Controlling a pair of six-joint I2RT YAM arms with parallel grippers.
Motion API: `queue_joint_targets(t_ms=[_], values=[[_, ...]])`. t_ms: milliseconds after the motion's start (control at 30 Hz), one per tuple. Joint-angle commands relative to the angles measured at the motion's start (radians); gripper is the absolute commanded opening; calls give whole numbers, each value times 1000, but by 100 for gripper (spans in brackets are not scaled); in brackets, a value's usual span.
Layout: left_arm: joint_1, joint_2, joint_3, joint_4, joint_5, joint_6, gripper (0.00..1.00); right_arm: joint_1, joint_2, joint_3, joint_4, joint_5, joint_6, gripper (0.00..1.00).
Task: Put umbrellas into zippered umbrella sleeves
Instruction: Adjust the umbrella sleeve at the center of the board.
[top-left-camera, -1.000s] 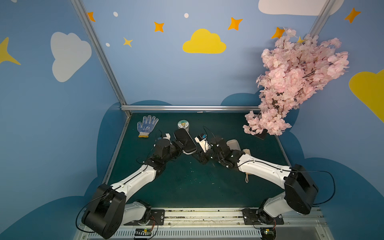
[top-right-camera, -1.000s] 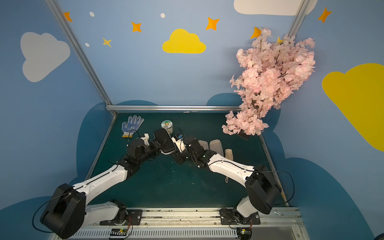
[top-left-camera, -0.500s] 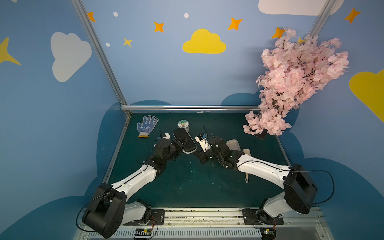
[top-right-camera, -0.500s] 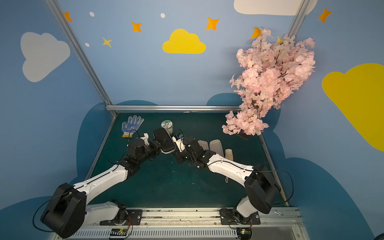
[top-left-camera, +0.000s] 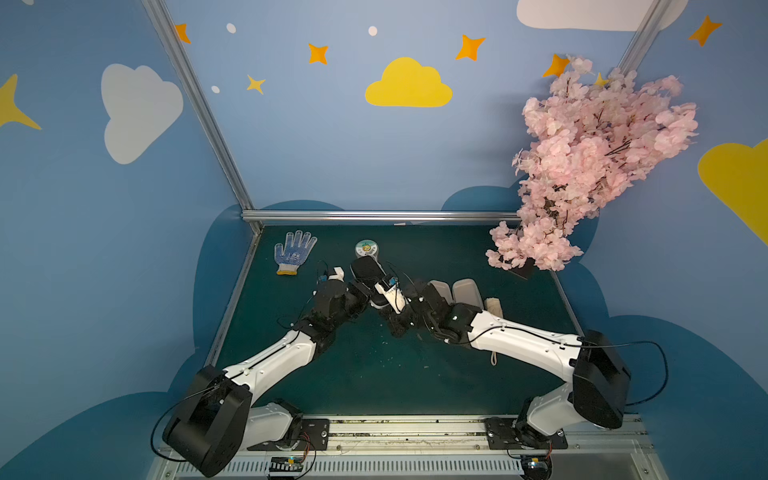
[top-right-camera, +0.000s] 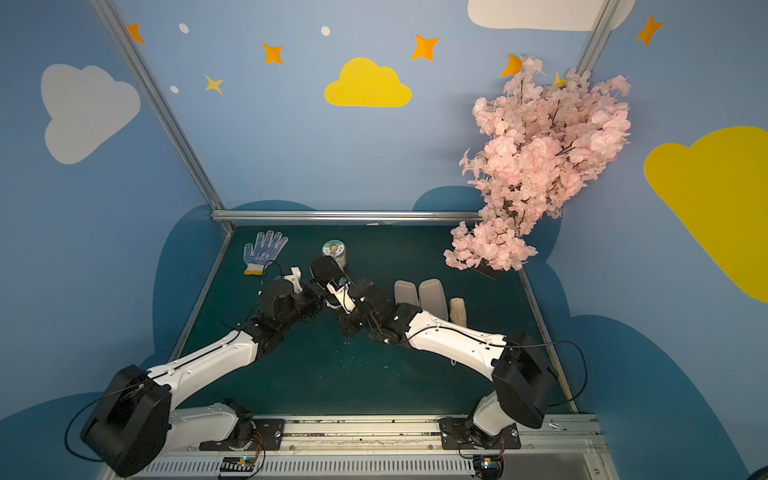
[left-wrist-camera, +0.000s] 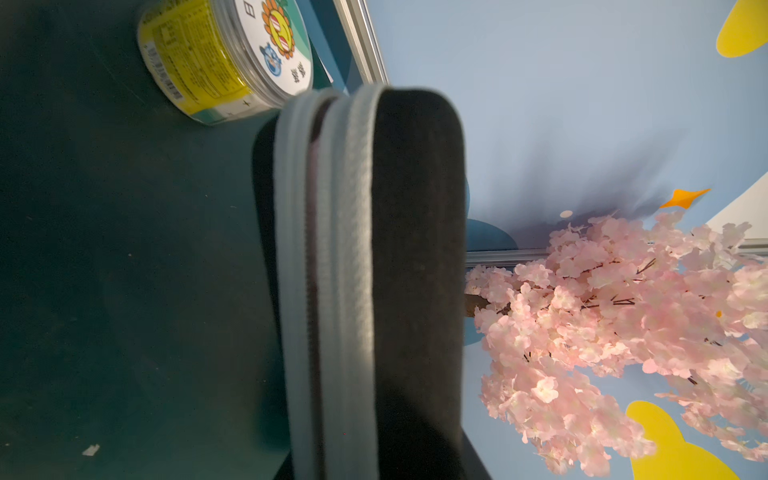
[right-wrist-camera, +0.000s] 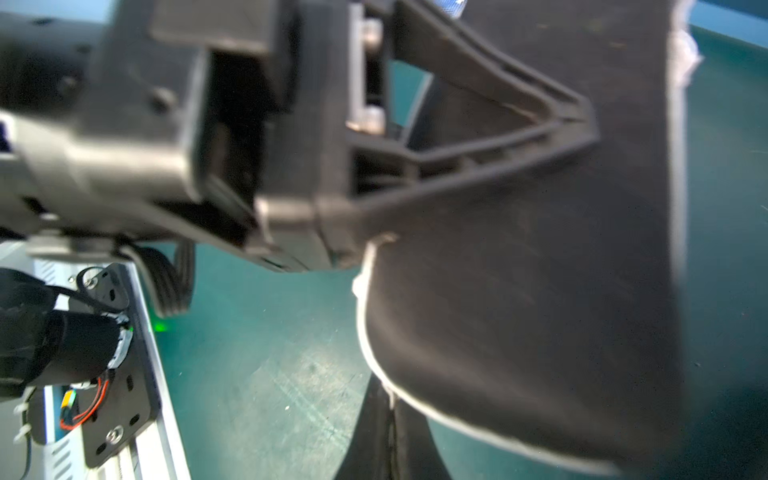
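right gripper (right-wrist-camera: 390, 428) has pinched together at five o'clock of the black zippered sleeve (left-wrist-camera: 415, 249), likely to zip it, while left gripper (top-left-camera: 360, 291) clamps it steady.

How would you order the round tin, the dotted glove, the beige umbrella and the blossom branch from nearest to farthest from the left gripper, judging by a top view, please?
From the left gripper:
1. round tin, just behind it
2. dotted glove, back left
3. beige umbrella, right side, beside the right arm
4. blossom branch, far right corner
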Motion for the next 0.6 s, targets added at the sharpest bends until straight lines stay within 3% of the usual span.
queue_joint_targets(t_ms=[0,233,467,567], values=[[-18,9,2,80,-110,16,3,45,5,60,26,-75,-25,0],[-49,49,-72,160,-178,15,3,19,-4,-6,90,-29,61,0],[-60,163,-151,220,-140,8,19,-69,39,-117,132,-19,151,0],[-68,231,-182,285,-140,-13,20,-76,80,-114,113,-38,155,0]])
